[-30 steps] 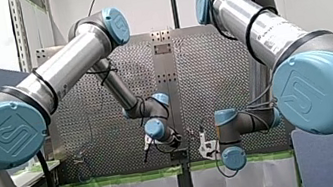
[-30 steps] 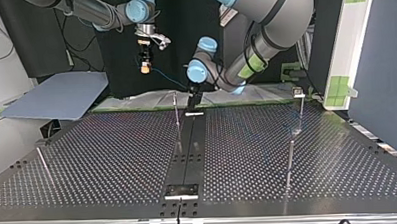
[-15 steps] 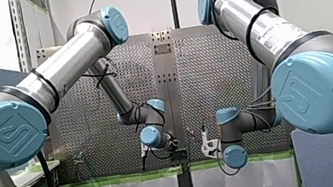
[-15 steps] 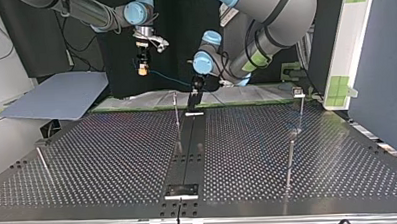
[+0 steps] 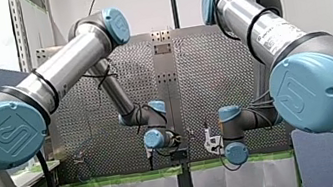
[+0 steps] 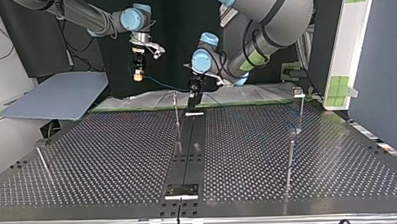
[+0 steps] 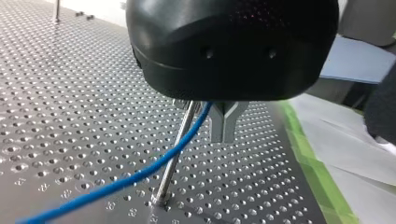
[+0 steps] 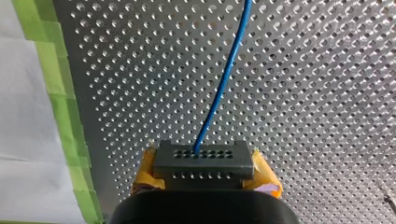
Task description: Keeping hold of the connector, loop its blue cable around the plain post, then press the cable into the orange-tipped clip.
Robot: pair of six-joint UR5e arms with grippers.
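In the top view my right gripper (image 6: pixel 136 74) hangs at upper left, and the blue cable (image 6: pixel 161 85) runs from it to my left gripper (image 6: pixel 194 92) at upper centre, just beside the post (image 6: pixel 177 112) on the table (image 6: pixel 88 161). The front view shows both grippers low at centre. In the left wrist view the cable passes under the gripper and crosses the post; whether the gripper is clamped I cannot tell. In the right wrist view the yellow pads (image 8: pixel 145 173) pinch the connector (image 8: pixel 203 161), and the cable leads away ahead.

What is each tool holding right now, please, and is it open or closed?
My left tool: cannot be told.
My right tool: closed on the connector.
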